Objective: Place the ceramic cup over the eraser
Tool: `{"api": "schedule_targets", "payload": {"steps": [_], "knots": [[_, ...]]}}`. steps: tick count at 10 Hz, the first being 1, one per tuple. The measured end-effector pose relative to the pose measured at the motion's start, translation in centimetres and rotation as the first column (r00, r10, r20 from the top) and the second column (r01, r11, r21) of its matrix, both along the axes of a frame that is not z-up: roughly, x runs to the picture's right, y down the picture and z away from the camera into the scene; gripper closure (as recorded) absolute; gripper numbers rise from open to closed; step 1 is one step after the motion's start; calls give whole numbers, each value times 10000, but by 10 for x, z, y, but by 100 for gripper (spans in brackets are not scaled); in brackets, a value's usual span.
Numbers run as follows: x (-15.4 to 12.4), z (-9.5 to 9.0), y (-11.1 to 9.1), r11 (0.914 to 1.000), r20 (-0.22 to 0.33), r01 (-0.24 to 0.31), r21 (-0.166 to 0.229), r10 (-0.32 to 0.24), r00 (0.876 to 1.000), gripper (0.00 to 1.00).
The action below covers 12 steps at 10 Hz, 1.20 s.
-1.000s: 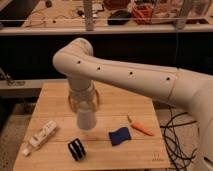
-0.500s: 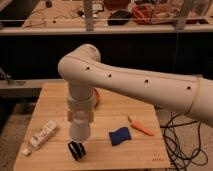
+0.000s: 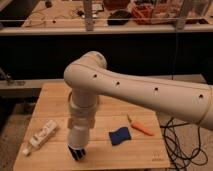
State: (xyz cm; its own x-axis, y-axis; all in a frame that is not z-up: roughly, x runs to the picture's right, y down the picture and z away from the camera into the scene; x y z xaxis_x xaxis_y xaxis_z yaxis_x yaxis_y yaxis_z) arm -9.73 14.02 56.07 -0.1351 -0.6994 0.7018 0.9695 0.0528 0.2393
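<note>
Two closed fingers (image 3: 77, 153), near blue eraser (image 3: 120, 136), apart

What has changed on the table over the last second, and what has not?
The arm swung level, bringing the gripper, fingers shut, to where the black thing lay near the front edge. The blue pad, orange stick and white object stayed put.

High view over table (image 3: 50, 102), pincer (image 3: 77, 153) low centre
</note>
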Motion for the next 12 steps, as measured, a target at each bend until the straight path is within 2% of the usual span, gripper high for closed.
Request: {"api": "schedule_targets", "payload": {"steps": [6, 8, 10, 12], "knots": [[-18, 9, 20, 9978, 846, 645, -168, -628, 9944, 100], [-21, 13, 25, 9968, 941, 770, -195, -749, 9927, 92], [-23, 26, 32, 9973, 775, 651, -335, -623, 9950, 97], [-26, 30, 36, 9966, 819, 714, -408, -679, 9943, 100]]}}
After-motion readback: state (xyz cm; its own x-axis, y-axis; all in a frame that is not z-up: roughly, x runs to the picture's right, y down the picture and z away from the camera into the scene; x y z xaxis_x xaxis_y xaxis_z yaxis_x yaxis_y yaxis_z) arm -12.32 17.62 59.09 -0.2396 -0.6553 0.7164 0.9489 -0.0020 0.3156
